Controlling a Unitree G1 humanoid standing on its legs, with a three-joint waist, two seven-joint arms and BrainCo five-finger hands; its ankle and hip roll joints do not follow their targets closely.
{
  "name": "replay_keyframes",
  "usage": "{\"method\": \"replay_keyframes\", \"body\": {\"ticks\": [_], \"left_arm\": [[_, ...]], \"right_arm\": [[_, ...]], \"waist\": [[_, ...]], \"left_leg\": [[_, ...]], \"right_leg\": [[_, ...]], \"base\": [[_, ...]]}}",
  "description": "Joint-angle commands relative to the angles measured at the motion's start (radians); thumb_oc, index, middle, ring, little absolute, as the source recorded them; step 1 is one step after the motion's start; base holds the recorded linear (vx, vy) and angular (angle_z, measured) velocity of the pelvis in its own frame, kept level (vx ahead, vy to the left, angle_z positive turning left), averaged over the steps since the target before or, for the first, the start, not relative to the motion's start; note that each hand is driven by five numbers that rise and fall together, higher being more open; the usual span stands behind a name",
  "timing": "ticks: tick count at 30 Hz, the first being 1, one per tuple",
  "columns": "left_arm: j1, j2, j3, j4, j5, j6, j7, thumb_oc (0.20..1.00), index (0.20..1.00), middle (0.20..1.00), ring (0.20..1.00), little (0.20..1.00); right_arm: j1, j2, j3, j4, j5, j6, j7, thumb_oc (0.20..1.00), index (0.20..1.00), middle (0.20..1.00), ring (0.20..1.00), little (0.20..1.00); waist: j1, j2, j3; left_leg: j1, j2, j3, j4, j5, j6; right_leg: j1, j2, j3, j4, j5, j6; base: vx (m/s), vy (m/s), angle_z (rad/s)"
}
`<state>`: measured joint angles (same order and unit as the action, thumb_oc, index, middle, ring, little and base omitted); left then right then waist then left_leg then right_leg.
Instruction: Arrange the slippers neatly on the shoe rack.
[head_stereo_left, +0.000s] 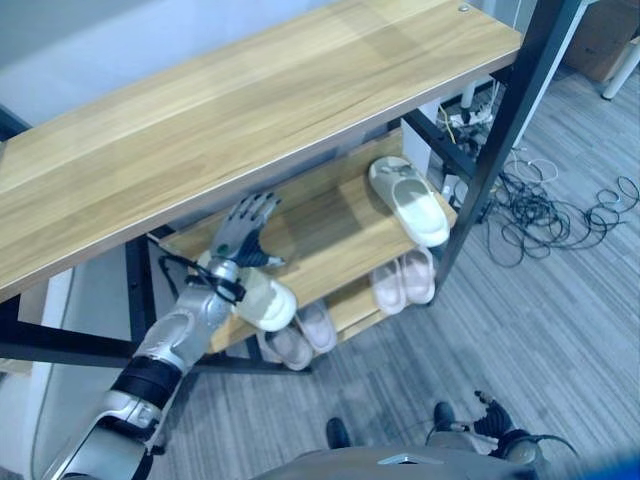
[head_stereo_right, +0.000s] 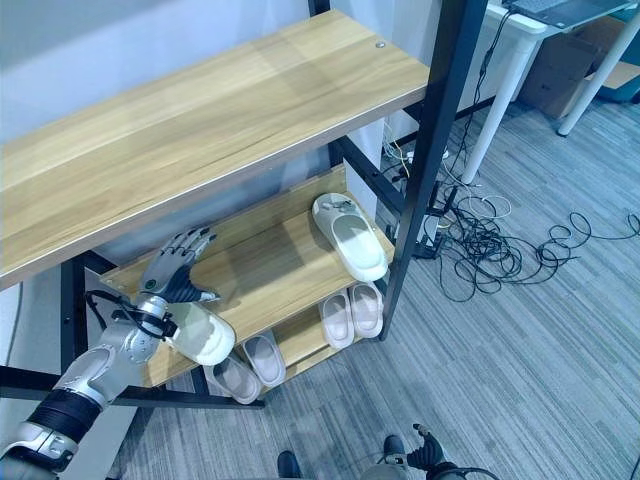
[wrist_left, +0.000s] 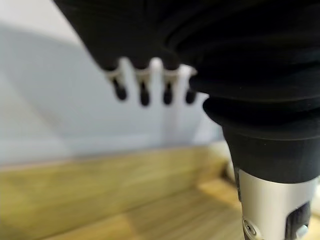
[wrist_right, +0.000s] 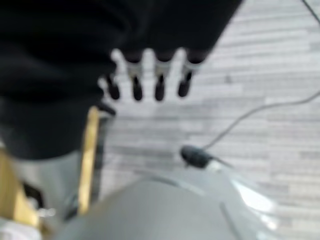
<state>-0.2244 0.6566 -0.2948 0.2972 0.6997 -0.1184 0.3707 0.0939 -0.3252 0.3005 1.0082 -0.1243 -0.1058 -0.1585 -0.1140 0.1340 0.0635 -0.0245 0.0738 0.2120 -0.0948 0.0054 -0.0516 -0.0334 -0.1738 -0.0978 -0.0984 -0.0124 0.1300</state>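
One white slipper (head_stereo_left: 268, 302) lies at the left front edge of the rack's middle shelf (head_stereo_left: 320, 225), its toe reaching past the edge. My left hand (head_stereo_left: 243, 232) hovers just behind it, open with its fingers spread toward the back of the shelf and holding nothing. A second white slipper (head_stereo_left: 412, 203) rests at the right end of the same shelf, angled toward the front corner. Down low over the floor, my right hand (wrist_right: 159, 82) hangs with relaxed fingers and nothing in it.
A wide wooden top shelf (head_stereo_left: 250, 110) overhangs the middle one. Two pairs of pink slippers (head_stereo_left: 404, 281) (head_stereo_left: 303, 337) sit on the bottom shelf. A black post (head_stereo_left: 500, 130) stands at the rack's right front corner. Tangled cables (head_stereo_left: 560, 210) lie on the floor at the right.
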Motion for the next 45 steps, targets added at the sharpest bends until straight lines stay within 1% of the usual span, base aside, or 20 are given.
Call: {"method": "replay_keyframes", "body": {"ticks": [1,7,13,22,28,33,42,45], "left_arm": [[-0.059,0.037,0.103,0.057,0.029,0.011,0.053,1.0,1.0,1.0,1.0,1.0],[-0.023,0.039,0.129,0.08,0.021,0.025,0.055,1.0,1.0,1.0,1.0,1.0],[0.005,0.028,0.141,0.099,0.028,0.042,0.054,1.0,1.0,1.0,1.0,1.0],[0.006,0.023,0.151,0.152,0.029,0.075,0.058,1.0,1.0,1.0,1.0,1.0],[0.011,0.011,0.148,0.172,0.024,0.077,0.06,1.0,1.0,1.0,1.0,1.0],[-0.001,-0.014,0.144,0.227,0.001,0.098,0.065,1.0,1.0,1.0,1.0,1.0],[-0.038,-0.028,0.123,0.321,-0.03,0.119,0.075,1.0,1.0,1.0,1.0,1.0],[-0.042,-0.025,0.129,0.3,-0.032,0.126,0.075,1.0,1.0,1.0,1.0,1.0]], "right_arm": [[-0.002,-0.027,0.005,0.012,-0.02,-0.025,0.002,1.0,1.0,1.0,1.0,1.0],[-0.003,-0.031,-0.002,0.015,-0.025,-0.026,0.001,1.0,1.0,1.0,1.0,1.0],[-0.008,-0.029,-0.001,0.02,-0.029,-0.023,0.0,1.0,1.0,1.0,1.0,1.0],[-0.013,-0.019,0.0,0.037,-0.022,-0.023,-0.008,1.0,1.0,1.0,1.0,1.0],[-0.02,-0.014,0.001,0.048,-0.019,-0.021,-0.009,1.0,1.0,1.0,1.0,1.0],[-0.018,-0.02,0.009,0.015,-0.022,-0.018,-0.006,1.0,1.0,1.0,1.0,1.0],[-0.037,-0.024,0.022,0.022,-0.024,-0.015,-0.011,1.0,1.0,1.0,1.0,1.0],[-0.039,-0.023,0.016,0.023,-0.021,-0.016,-0.015,1.0,1.0,1.0,1.0,1.0]], "waist": [[0.004,0.019,-0.02],[0.003,0.034,-0.013],[0.002,0.038,-0.013],[0.002,0.028,-0.012],[0.003,0.022,-0.011],[0.001,0.02,-0.008],[0.002,0.014,-0.013],[0.006,0.008,-0.014]], "left_leg": [[-0.05,0.026,-0.022,0.008,0.035,-0.072],[-0.057,0.027,-0.015,0.008,0.037,-0.073],[-0.06,0.028,-0.011,0.008,0.037,-0.073],[-0.065,0.036,-0.012,0.008,0.038,-0.074],[-0.073,0.038,-0.012,0.008,0.039,-0.075],[-0.099,0.041,-0.005,0.008,0.044,-0.075],[-0.129,0.049,0.0,0.008,0.055,-0.076],[-0.14,0.052,-0.002,0.008,0.057,-0.076]], "right_leg": [[-0.03,-0.034,0.002,0.011,0.034,0.06],[-0.042,-0.032,0.008,0.011,0.035,0.059],[-0.048,-0.029,0.014,0.011,0.033,0.057],[-0.057,-0.026,0.013,0.011,0.035,0.056],[-0.067,-0.024,0.012,0.011,0.037,0.056],[-0.104,-0.02,0.024,0.011,0.048,0.056],[-0.147,-0.011,0.036,0.011,0.057,0.054],[-0.158,-0.009,0.037,0.011,0.06,0.054]], "base": [[0.0,0.0,0.0],[0.0,0.0,0.0],[0.0,0.0,0.0],[0.0,-0.011,-0.07],[0.0,0.0,0.0],[0.0,-0.004,-0.02],[0.01,-0.013,-0.05],[0.01,-0.017,-0.11]]}}
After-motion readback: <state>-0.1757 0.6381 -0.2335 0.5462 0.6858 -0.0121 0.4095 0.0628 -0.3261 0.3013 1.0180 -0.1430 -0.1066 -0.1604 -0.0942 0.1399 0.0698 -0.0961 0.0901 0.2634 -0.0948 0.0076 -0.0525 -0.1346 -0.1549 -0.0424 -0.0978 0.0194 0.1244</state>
